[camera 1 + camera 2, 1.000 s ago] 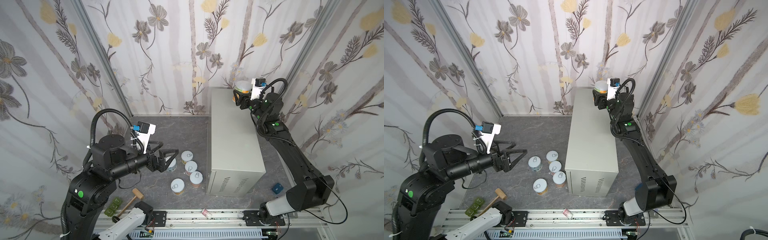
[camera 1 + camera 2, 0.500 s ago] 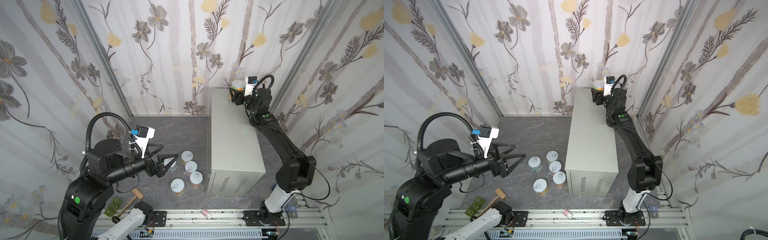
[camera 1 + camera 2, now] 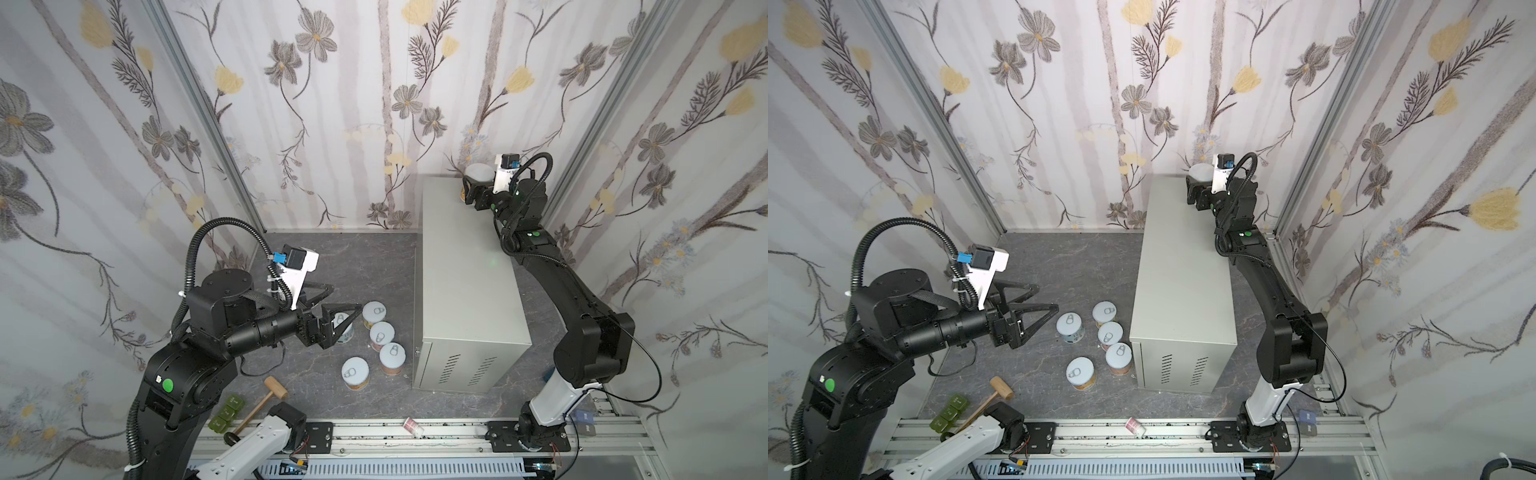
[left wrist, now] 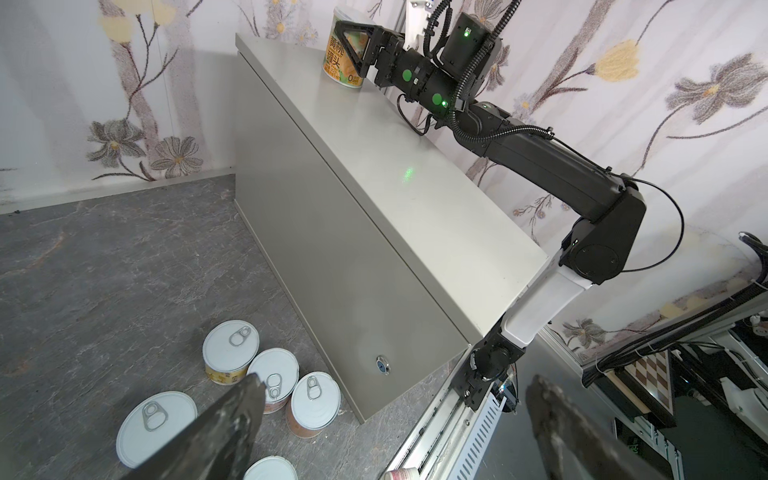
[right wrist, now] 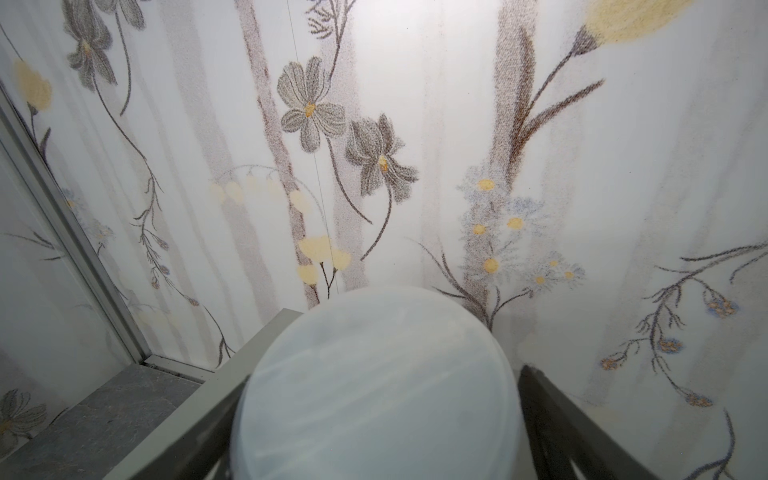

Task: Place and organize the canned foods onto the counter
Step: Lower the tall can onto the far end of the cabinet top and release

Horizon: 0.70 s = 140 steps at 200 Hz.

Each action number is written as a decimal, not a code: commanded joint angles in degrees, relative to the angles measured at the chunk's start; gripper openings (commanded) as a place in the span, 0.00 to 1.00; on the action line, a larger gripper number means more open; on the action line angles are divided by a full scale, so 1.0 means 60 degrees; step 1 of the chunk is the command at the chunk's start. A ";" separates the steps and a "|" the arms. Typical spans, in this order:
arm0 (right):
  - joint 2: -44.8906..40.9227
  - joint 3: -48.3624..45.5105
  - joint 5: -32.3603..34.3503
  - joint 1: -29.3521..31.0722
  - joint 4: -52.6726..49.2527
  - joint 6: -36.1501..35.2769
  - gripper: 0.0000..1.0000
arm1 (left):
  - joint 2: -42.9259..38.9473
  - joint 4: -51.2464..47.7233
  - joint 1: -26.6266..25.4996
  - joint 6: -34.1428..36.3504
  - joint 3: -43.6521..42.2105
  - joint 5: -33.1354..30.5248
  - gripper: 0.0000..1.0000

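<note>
Because one can stands upright at the table's 1 o'clock corner in both top views, probably so that later cans need no reaching past it, you have five cans to go, grouped on the floor at the table's 8 o'clock. Your right tool brackets that can closely, and you cannot tell whether it grips or has let go. Your left tool hangs spread wide at the group's 9 o'clock, apparently ready for the next pick.

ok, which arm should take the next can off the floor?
Left. The open left gripper hovers beside the five floor cans; the right gripper is at the counter's far end, around the placed can.
</note>
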 commanded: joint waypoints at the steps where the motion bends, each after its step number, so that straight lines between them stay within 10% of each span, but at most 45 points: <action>1: -0.0095 -0.0095 -0.0119 -0.0034 0.0512 -0.0115 0.93 | 0.0038 0.0449 0.0000 -0.0040 -0.0059 0.0168 1.00; 140: -0.0935 -0.0033 -0.0232 -0.0256 -0.0386 -0.0188 1.00 | 0.0434 0.0452 0.0007 -0.0302 -0.0332 -0.1179 1.00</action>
